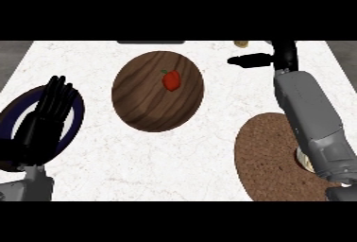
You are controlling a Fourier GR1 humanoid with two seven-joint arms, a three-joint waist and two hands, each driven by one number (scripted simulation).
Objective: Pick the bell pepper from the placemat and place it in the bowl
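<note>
From my seat, the bench (209,56) carries the wooden bowl (150,111) with the bell pepper (171,81) inside. The right hand (252,60) sits beyond; its fingers I cannot tell. Left hand (49,111) fingers straight. Retreating, the forearm could clip the bowl.

the right forearm (314,127) hides part of the placemat (268,156); right hand's (252,60) fingers unclear
</note>
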